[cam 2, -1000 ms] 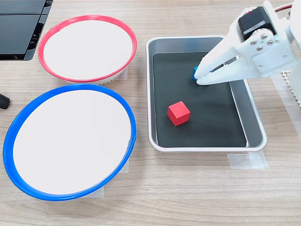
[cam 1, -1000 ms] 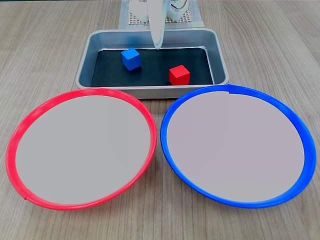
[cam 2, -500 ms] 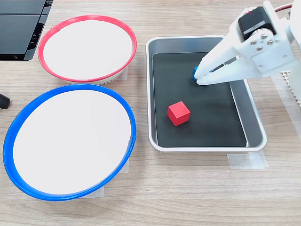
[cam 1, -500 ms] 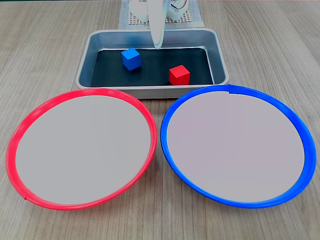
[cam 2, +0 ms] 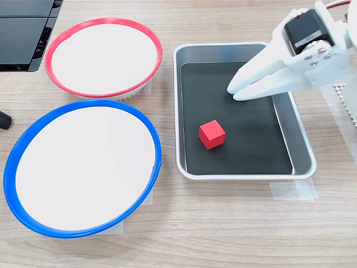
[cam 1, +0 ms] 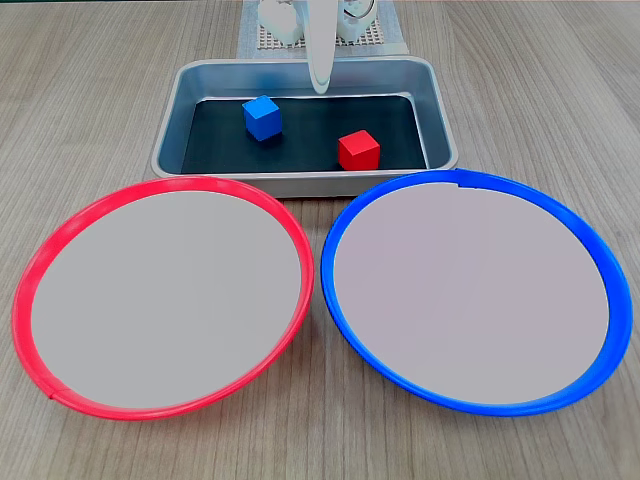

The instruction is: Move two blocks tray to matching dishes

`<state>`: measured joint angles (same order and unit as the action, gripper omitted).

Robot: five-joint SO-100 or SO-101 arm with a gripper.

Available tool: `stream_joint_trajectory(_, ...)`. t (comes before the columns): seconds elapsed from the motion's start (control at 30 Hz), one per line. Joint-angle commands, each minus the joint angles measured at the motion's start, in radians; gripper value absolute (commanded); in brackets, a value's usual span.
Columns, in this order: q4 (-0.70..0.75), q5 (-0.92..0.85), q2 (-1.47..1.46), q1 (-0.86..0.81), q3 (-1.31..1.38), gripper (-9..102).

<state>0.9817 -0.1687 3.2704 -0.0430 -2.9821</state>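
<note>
The silver tray [cam 1: 300, 184] [cam 2: 245, 175] has a black bottom and holds both blocks. The blue block [cam 1: 262, 117] lies at its left in a fixed view; the red block [cam 1: 358, 150] [cam 2: 212, 134] lies apart from it. My white gripper [cam 1: 320, 88] [cam 2: 235, 92] hangs above the tray floor, its fingers together and empty. It sits just right of and behind the blue block, and its fingers hide that block in the side fixed view. Both dishes are empty: the red-rimmed dish [cam 1: 190, 183] [cam 2: 103, 21] and the blue-rimmed dish [cam 1: 470, 180] [cam 2: 83, 103].
A white mesh mat [cam 1: 262, 38] lies under the arm's base behind the tray. A dark flat device [cam 2: 22, 33] sits at the table's corner beside the red-rimmed dish. Tape [cam 2: 293, 190] holds the tray down. Bare wood surrounds the dishes.
The gripper has turned a little and shifted slightly, so the blue block's corner seen beside the fingertips is now covered. Both blocks stay in place.
</note>
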Motion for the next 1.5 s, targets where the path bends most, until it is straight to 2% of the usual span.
stream_joint_trajectory(0.0, -0.026, -0.339, -0.112, -0.038, 0.115, 3)
stream_joint_trajectory(0.07, -0.009, -0.568, -0.219, -0.058, 0.206, 0)
stream_joint_trajectory(0.17, 0.114, -0.850, -0.465, -0.101, 0.402, 0)
stream_joint_trajectory(0.37, 0.520, -1.043, -0.890, -0.250, 0.772, 15)
stream_joint_trajectory(0.43, 0.568, -1.108, -0.989, -0.302, 0.822, 19)
stream_joint_trajectory(0.53, 0.543, -1.129, -1.141, -0.382, 0.870, 26)
stream_joint_trajectory(0.77, 0.350, -1.049, -1.310, -0.430, 0.839, 24)
stream_joint_trajectory(1.0, 0.166, -0.971, -1.425, -0.367, 0.793, 22)
stream_joint_trajectory(1.17, 0.147, -0.966, -1.454, -0.316, 0.764, 21)
stream_joint_trajectory(1.27, 0.137, -0.969, -1.456, -0.296, 0.742, 16)
stream_joint_trajectory(1.33, 0.137, -0.973, -1.456, -0.285, 0.736, 9)
stream_joint_trajectory(1.37, 0.132, -0.960, -1.456, -0.275, 0.741, 1)
stream_joint_trajectory(1.47, 0.156, -0.916, -1.456, -0.258, 0.799, 0)
